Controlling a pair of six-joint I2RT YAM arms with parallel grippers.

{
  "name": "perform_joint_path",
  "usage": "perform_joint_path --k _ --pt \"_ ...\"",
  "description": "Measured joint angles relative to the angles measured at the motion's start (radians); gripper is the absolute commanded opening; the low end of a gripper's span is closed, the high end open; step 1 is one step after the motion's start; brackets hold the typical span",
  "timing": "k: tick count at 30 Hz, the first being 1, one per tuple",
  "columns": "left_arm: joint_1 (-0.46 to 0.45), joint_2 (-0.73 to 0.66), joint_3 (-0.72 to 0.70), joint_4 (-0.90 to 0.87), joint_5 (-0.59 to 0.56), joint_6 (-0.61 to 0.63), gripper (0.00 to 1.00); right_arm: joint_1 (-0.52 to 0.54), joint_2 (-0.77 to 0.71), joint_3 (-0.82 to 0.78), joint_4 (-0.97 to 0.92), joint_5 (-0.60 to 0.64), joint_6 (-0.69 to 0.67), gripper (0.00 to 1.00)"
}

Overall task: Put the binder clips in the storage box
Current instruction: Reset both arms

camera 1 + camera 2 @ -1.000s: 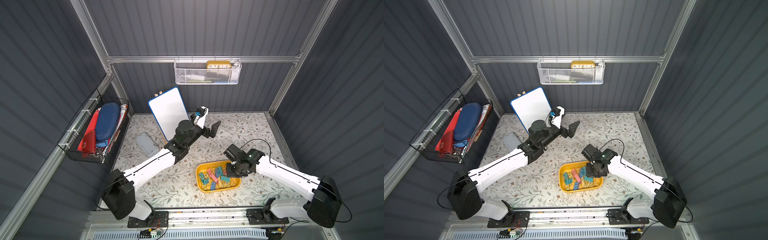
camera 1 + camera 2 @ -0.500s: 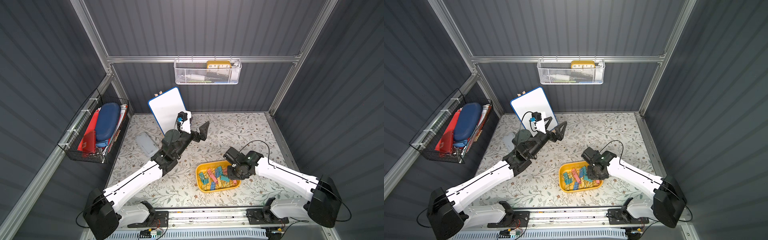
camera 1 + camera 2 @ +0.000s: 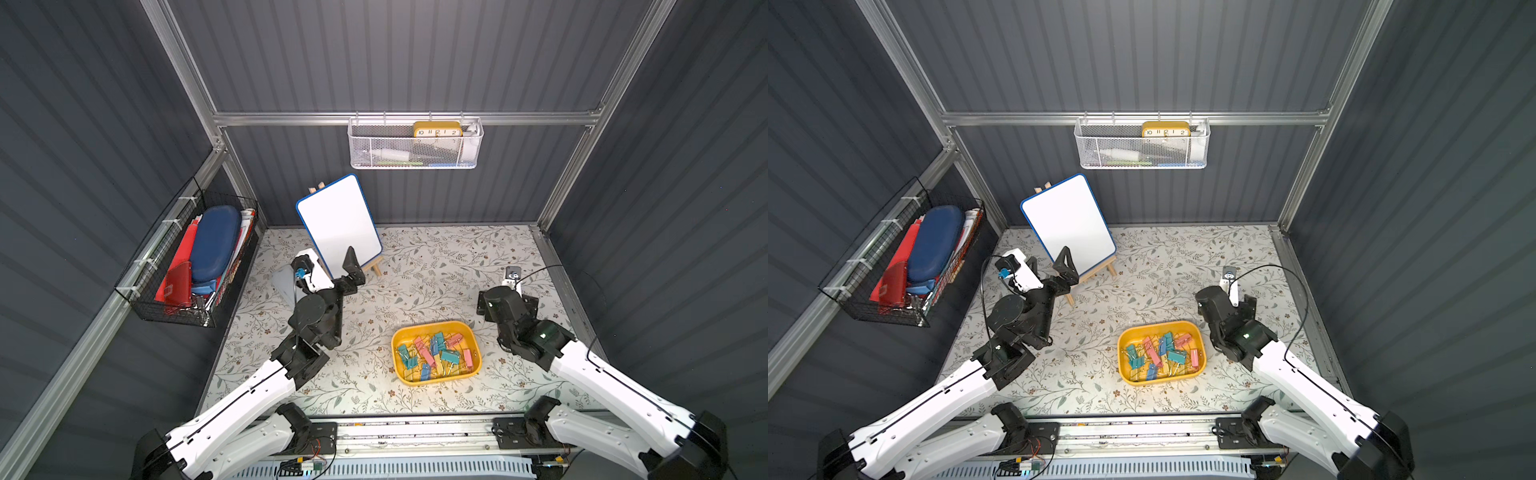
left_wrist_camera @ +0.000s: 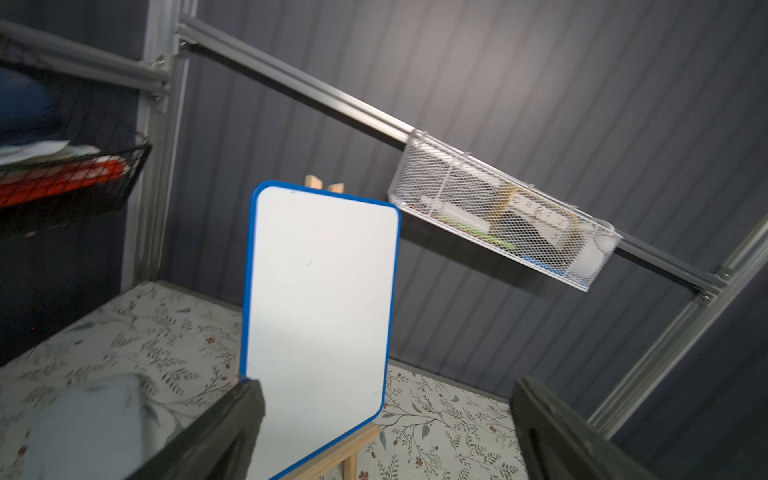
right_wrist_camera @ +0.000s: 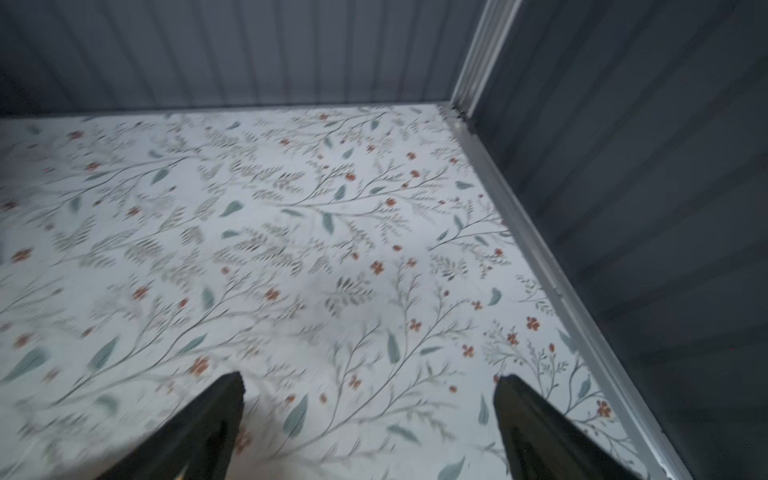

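The right claw (image 5: 370, 382) is off the box! A moment ago it hung pinched shut right over the shallow bright yellow plastic tray (image 3: 436, 325). Now its two black fingers (image 5: 208, 424) stand spread wide with nothing between them, and its own camera looks out over bare floral table cover (image 5: 291, 208) towards the corner by the right-hand wall. In both top views that arm sits near the tray's right end, clear of it and not touching.

Over to the left claw (image 4: 388, 386), which is wide open too, and empty. It has drawn back to the left and is still held up high in front of the blue-framed whiteboard (image 3: 338, 224) on its little wooden easel. The small translucent grey-white box (image 3: 284, 284) lies near it on the cover.

And the small pastel binder clips (image 3: 434, 353)? Teal, blue, pink and yellow, they're all heaped inside the tray with their wire handles tangled together. I can't spot a single one loose on the table cover in both top views.

So my read is that this release dropped the last clip in, and both arms look to be backing off to rest. One caution: the arms hide patches of the cover beneath them, so a stray clip there can't be ruled out
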State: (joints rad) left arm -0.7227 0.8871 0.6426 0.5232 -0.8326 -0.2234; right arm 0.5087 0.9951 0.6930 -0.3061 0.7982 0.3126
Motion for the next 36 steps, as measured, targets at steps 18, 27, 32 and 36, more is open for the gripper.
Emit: perform_joint_path --k 18,27,32,36 --pt "0.713 0.242 -0.362 0.695 0.418 0.198 0.99 -0.523 0.524 -0.277 0.999 -0.472 -0.175 0.99" --pt "0.808 0.581 -0.299 0.912 0.727 0.213 0.99 -0.516 0.540 -0.315 1.137 -0.608 -0.218 0.99" --pt "0.818 0.684 -0.125 0.845 0.820 0.224 0.99 -0.516 0.539 -0.315 1.154 -0.620 -0.224 0.99" --pt "0.828 0.690 -0.146 0.903 0.885 0.219 0.99 -0.516 0.539 -0.315 1.157 -0.622 -0.224 0.99"
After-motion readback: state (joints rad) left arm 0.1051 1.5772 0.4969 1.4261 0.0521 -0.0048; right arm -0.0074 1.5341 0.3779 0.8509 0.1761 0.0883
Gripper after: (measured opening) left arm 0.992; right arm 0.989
